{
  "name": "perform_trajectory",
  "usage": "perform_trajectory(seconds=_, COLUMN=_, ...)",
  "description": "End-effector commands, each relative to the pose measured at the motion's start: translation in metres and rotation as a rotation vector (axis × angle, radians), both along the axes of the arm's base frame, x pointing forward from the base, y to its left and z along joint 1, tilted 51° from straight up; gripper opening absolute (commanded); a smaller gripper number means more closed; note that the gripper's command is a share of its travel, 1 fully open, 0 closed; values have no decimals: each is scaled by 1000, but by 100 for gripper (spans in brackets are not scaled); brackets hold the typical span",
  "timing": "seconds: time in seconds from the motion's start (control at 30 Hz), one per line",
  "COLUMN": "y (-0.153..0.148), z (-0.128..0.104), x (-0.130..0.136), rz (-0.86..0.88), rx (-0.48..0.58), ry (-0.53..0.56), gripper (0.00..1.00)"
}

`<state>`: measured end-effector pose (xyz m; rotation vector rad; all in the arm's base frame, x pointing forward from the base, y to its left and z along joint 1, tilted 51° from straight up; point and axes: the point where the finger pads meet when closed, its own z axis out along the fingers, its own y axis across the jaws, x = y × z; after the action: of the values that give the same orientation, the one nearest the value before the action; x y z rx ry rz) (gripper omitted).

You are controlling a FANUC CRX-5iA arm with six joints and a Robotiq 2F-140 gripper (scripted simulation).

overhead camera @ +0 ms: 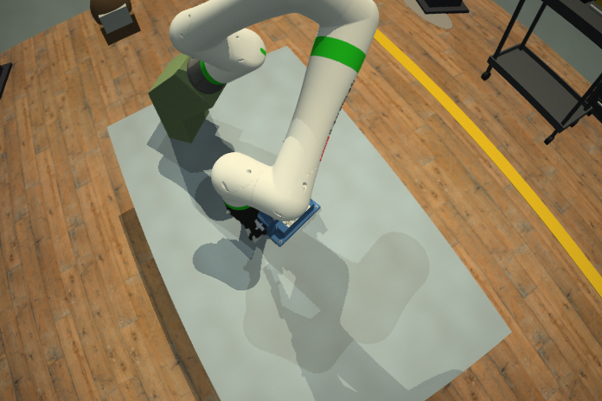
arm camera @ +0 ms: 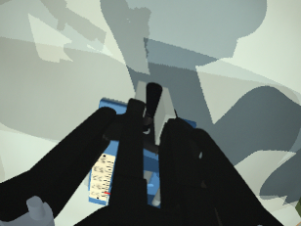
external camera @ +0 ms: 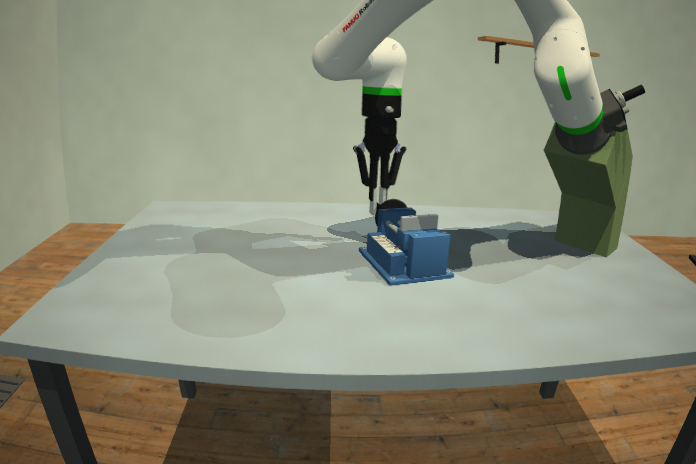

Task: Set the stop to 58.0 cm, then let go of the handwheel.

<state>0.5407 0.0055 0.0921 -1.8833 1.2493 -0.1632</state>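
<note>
A blue stop fixture stands mid-table, with a white scale strip on its side and a grey stop block on top. Its black handwheel is at the far end. My gripper points straight down at the wheel's left side, shut on the handwheel's thin black handle, which stands between the fingers in the wrist view. In the overhead view the arm hides most of the fixture; the gripper shows as a dark shape at its left end. I cannot read the scale.
The arm's green pedestal stands at the back right of the table. A black cart and a yellow floor line lie off the table to the right.
</note>
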Motion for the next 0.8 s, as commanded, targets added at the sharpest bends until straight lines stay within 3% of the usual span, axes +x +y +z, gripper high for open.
perform_trajectory(seconds=0.0, y=-5, z=0, x=-7, rz=0, rx=0, ry=1, gripper=4)
perform_trajectory(seconds=0.77, y=-12, z=-23, x=-34, rz=0, rx=0, ry=1, gripper=4)
